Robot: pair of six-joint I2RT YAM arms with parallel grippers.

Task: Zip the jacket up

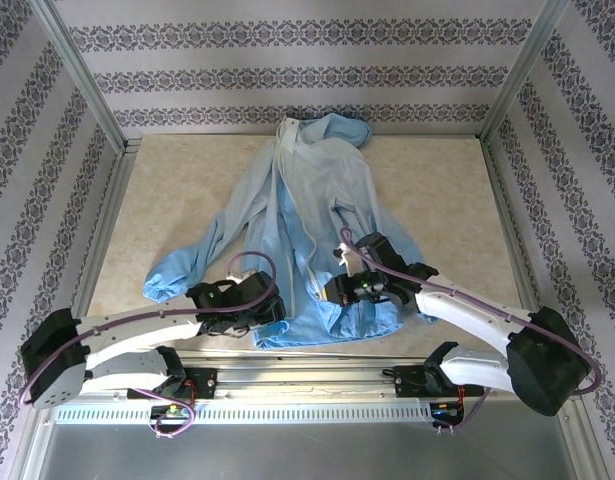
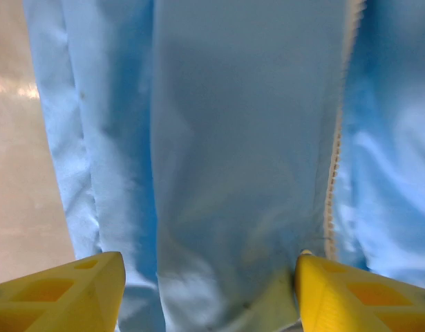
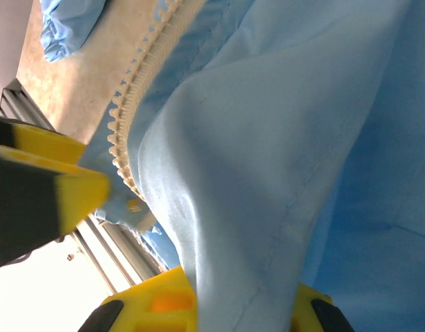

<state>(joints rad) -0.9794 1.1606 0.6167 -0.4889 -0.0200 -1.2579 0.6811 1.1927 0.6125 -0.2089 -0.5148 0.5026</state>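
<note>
Jacket [image 1: 287, 215] lies spread flat on the table [image 1: 177, 180], hood [image 1: 332, 130] at the far end, hem at the near edge by the arm bases; both claws sit on the hem end.

Left claw [image 1: 272, 308] is on the near-left part of the hem; in the left wrist view the left claw [image 2: 209, 261] stands apart, yellow fingers [image 2: 74, 290] wide on either side of a flat panel of cloth, with cloth running between them, not pinched.

Right claw [image 1: 333, 290] is just right of the front opening, near the bottom of the zipper strip [image 1: 309, 240]; in the right wrist view the right claw [image 3: 240, 299] is closed on a fold of the jacket, thin cloth rising out from between its fingers [image 3: 160, 304].

Jacket is light blue, thin, crinkly, front open, darker blue lining showing between the two front panels; pale toothed zipper strip [image 2: 333, 173] runs down the panel edge just above the left claw's right finger; the other run of zipper strip [image 3: 139, 90] crosses the upper left of the right wrist view, teeth unjoined.

Left sleeve [image 1: 212, 245] angles out toward the near left, gathered cuff [image 1: 159, 287] on the table.
</note>
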